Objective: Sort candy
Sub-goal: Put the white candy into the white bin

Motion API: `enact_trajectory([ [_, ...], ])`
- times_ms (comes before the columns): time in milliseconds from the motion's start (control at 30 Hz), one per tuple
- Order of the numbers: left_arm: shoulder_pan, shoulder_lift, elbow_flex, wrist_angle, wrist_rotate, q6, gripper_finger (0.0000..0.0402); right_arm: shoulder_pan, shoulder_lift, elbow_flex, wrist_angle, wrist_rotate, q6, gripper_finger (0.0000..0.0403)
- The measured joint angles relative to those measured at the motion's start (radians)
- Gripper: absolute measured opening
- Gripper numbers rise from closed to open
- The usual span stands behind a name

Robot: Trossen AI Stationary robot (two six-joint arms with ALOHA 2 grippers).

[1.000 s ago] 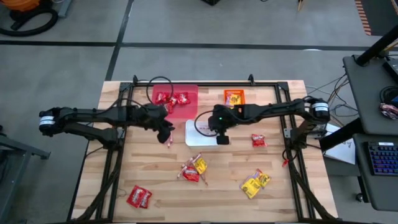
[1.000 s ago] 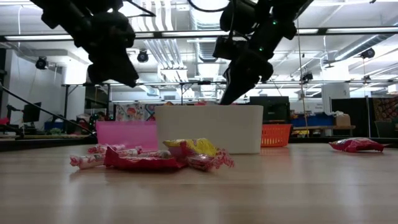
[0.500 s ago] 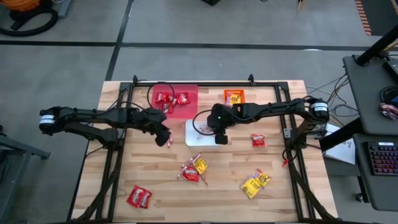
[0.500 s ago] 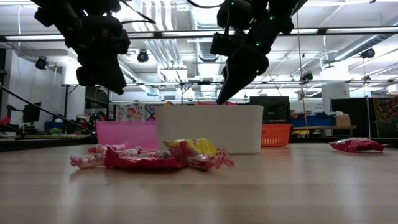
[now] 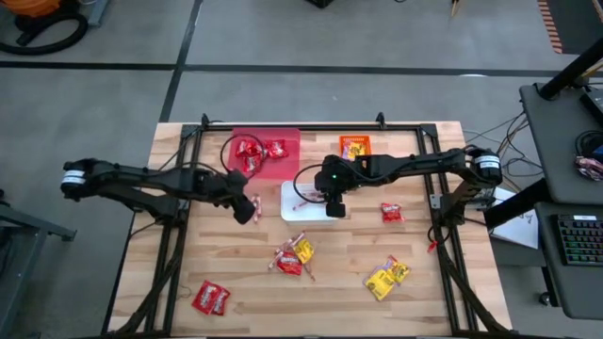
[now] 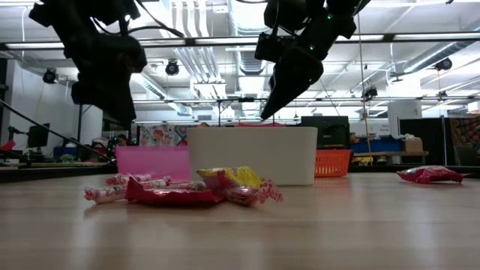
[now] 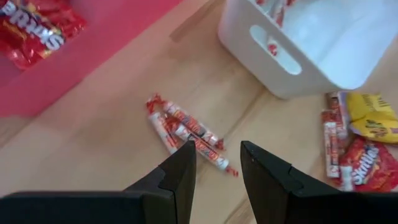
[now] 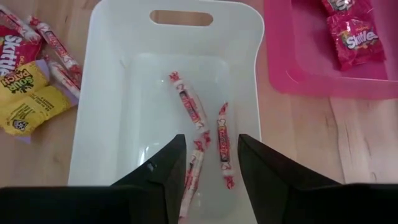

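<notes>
On the left, my left gripper hangs over a little bundle of red-and-white sticks lying on the bare wood between the pink bin and the white bin. Fingers are apart, nothing between them. To do this pick well, I'd say come straight down so the fingers straddle the sticks across their narrow width, and take one or two rather than scattering the bunch.

Moving to the middle, the right gripper sits above the white bin, fingers parted and empty, with several sticks lying loose on the bin floor below it. The mixed pile waits nearer the front edge.

Further right, a lone red packet, then yellow packets, all yet to be sorted; the orange bin already has some.
</notes>
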Motion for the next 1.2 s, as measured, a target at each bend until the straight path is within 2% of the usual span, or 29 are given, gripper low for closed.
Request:
enact_trajectory([
  [367,-0.035,0.206,0.000,0.002,-0.023,-0.107,0.0110,0.000,0.000,0.000,0.002,0.000,0.000,0.0138],
  [633,-0.036,0.332,-0.001,0.016,-0.033,-0.118,0.0110,0.000,0.000,0.000,0.002,0.000,0.000,0.0139],
  [1067,-0.036,0.435,-0.001,0.066,-0.053,-0.113,0.0109,0.000,0.000,-0.001,0.002,0.000,0.009,0.0137],
  [1200,-0.036,0.450,0.001,0.072,-0.056,-0.112,0.0090,0.000,0.000,-0.001,0.002,0.000,0.016,0.0135],
])
